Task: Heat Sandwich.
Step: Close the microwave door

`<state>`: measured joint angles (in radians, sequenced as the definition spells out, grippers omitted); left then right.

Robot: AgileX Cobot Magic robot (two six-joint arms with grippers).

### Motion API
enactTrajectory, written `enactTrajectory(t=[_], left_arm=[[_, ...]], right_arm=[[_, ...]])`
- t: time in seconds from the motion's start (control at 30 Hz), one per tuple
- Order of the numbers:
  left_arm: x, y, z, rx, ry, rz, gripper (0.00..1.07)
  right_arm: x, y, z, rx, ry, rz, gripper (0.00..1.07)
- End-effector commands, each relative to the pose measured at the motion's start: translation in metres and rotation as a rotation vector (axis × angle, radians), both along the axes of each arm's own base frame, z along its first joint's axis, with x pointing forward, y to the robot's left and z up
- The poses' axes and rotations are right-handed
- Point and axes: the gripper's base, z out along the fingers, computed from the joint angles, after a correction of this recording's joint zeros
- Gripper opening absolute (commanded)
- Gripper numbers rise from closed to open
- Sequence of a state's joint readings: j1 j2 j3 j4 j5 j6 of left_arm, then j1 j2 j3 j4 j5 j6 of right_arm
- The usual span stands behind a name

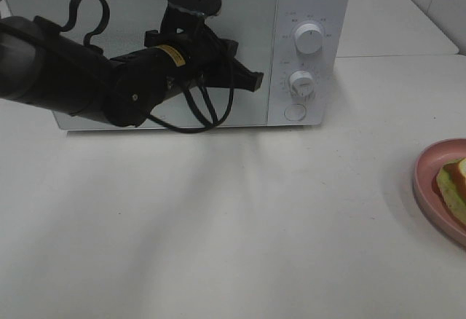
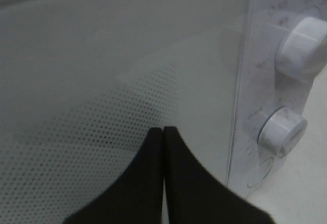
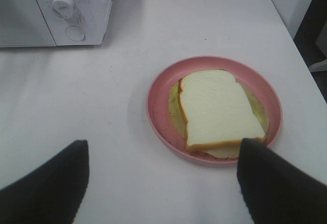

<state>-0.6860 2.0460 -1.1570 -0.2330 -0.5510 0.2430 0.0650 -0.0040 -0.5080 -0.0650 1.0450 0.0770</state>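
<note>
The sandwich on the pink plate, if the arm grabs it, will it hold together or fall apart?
The sandwich is loose stacked layers, a bread slice over a wider yellowish layer, so a one-sided pinch would probably shift them. The bread looks soft and may dent. The plate has a shallow rim, so pushing would likely slide the sandwich within it.

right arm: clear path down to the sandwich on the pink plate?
Probably yes. The open right gripper hangs above the white-bread sandwich on the round pink plate, and nothing lies between them on the white table.
</note>
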Motion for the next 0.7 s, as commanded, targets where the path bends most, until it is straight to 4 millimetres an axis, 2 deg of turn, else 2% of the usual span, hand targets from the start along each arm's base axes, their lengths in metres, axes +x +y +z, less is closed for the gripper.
enactTrajectory(t=[0.03, 0.17, 0.7], left_arm=[[0.0166, 0.0064, 0.0126, -0.103, -0.041, 0.106, 0.00], [0.0229, 0.0039, 0.0149, -0.088, -0.041, 0.109, 0.00], [0.0203, 0.0027, 0.0151, -0.085, -0.029, 0.102, 0.00]], right_arm=[[-0.0037, 0.0001, 0.0001, 0.003, -0.036, -0.004, 0.76], [-0.0037, 0.0001, 0.0001, 0.003, -0.036, -0.004, 0.76], [-0.0037, 0.0001, 0.0001, 0.003, -0.036, -0.004, 0.76]])
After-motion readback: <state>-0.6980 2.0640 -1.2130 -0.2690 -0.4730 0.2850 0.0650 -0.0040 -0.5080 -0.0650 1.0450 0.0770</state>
